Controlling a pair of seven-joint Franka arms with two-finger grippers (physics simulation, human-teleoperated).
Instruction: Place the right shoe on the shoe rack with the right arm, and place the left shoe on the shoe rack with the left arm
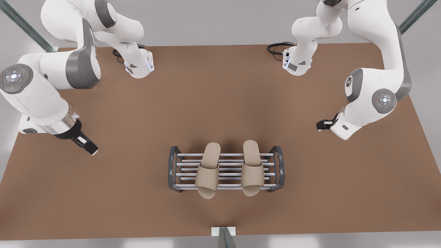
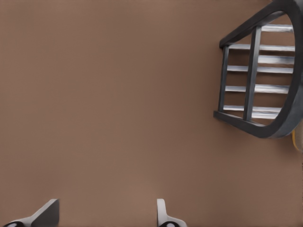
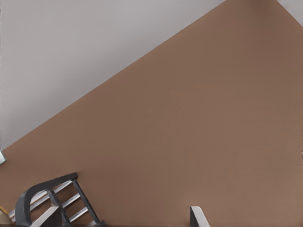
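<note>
Right shoe [image 1: 207, 170] and left shoe [image 1: 252, 167] side by side on rack [image 1: 277, 168], well apart from either hand. Left hand [image 1: 321, 125] and right hand [image 1: 90, 148] spread apart, empty, off opposite rack ends. Looks done; best to lift straight up off counter [image 1: 137, 193], clear of rack frames.

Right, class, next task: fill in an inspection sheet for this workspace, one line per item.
Surface: brown table, flat.
Job's things: right shoe and left shoe lie side by side on the shoe rack, strap ends overhanging its near bar.
Clutter: nothing seen.
Grippers: right gripper open, at the front view's left; left gripper open, at its right; both apart from the rack.
Cables: black cables by the arm bases.
Surroundings: grey floor, metal struts.
</note>
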